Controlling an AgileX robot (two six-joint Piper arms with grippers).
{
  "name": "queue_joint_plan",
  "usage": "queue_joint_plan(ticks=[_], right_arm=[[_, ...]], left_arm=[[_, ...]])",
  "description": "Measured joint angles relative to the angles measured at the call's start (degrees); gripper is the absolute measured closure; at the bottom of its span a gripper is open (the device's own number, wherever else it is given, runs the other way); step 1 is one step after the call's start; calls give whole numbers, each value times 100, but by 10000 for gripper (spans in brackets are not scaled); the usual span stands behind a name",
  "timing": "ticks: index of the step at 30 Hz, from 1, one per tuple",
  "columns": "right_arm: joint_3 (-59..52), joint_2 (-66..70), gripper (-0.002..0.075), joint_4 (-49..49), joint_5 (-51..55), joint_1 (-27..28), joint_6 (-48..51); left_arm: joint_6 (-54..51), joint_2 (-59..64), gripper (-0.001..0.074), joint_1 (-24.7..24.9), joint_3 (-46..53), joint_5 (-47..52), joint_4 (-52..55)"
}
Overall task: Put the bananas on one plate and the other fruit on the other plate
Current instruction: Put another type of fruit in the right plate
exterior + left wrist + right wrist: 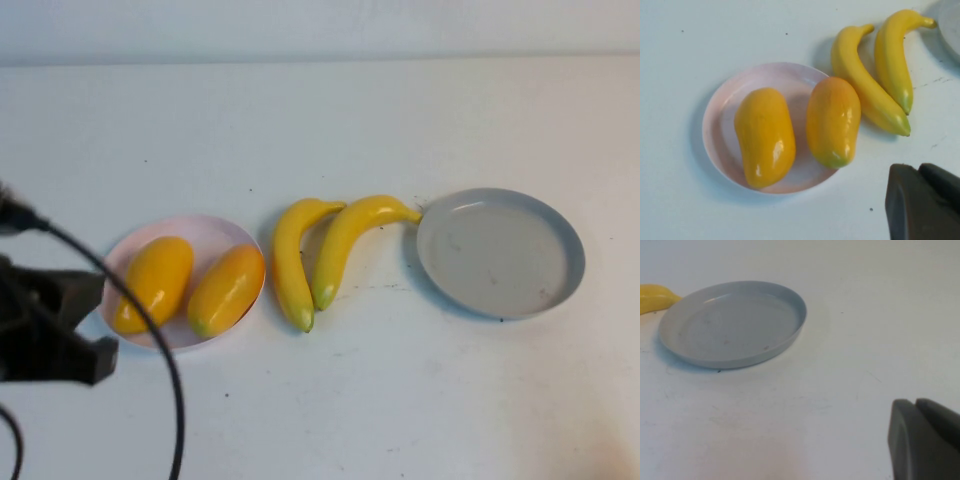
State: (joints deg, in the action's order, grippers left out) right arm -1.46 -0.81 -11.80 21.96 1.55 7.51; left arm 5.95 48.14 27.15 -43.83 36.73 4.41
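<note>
Yellow bananas point(312, 260) lie between plates; left gripper point(922, 202), right gripper point(925, 440) hover.

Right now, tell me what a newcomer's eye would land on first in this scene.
The two mango-like fruits lie side by side on the pink plate, at the table's left. Just right of that plate, the two bananas lie together on the bare table, one stem reaching the empty grey-blue plate. The left claw hovers beside the pink plate; the right claw shows only in its own wrist view, near the grey-blue plate.
</note>
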Motion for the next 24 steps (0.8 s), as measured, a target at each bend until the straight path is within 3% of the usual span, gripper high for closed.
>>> queue_joint_plan(ticks=[6, 12, 14, 21, 24], right_arm=[[0, 0, 743, 0, 0, 0, 0], [0, 0, 743, 0, 0, 0, 0], [0, 0, 743, 0, 0, 0, 0], [0, 0, 743, 0, 2, 0, 0], [0, 0, 743, 0, 2, 0, 0]], left_arm=[[0, -1368, 737, 0, 951, -57, 83], [4, -1953, 737, 0, 1149, -172, 95], [-92, -2004, 737, 0, 1395, -631, 97], [-386, -2097, 737, 0, 3242, -4090, 118], [-638, -2386, 737, -125, 3830, -5025, -43]])
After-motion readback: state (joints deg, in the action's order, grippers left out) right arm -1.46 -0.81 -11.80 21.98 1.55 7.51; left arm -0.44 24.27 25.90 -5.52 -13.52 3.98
